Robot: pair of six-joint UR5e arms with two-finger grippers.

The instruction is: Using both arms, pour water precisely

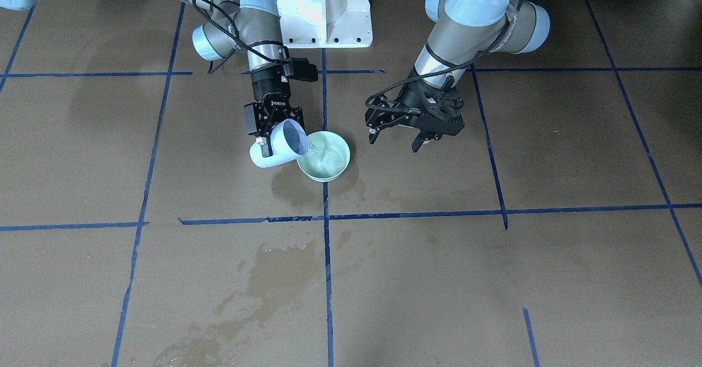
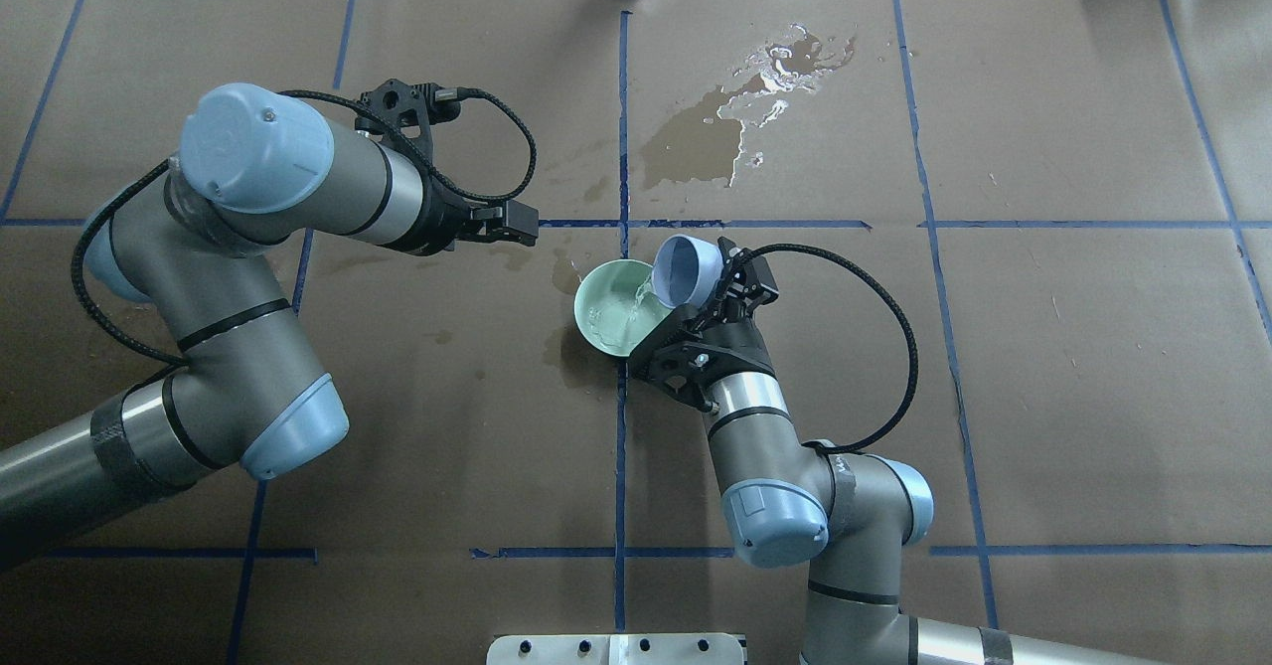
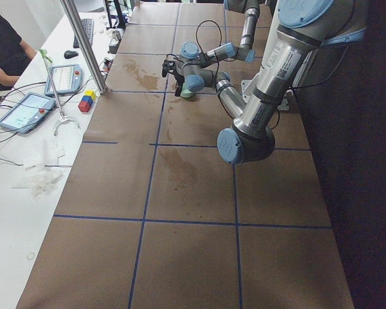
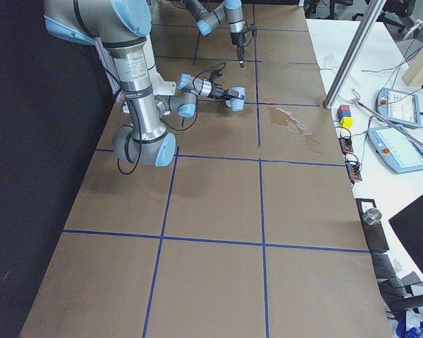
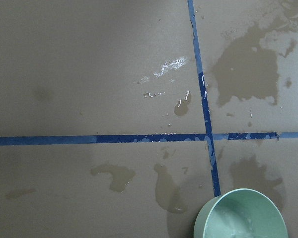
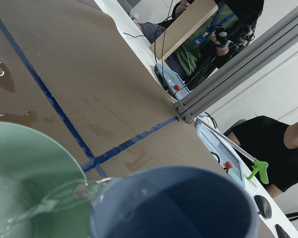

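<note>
My right gripper is shut on a pale blue cup, tipped far over with its mouth above a mint-green bowl. A thin clear stream of water runs from the cup's lip into the bowl, where it ripples. From overhead, the cup leans over the bowl and its water. The right wrist view shows the cup rim, water and bowl. My left gripper hangs open and empty beside the bowl. The left wrist view shows the bowl.
Dark wet stains mark the brown paper beyond the bowl, with smaller ones near it. Blue tape lines grid the table. The white pedestal stands between the arms. Coloured blocks, tablets and a seated person are at the far bench.
</note>
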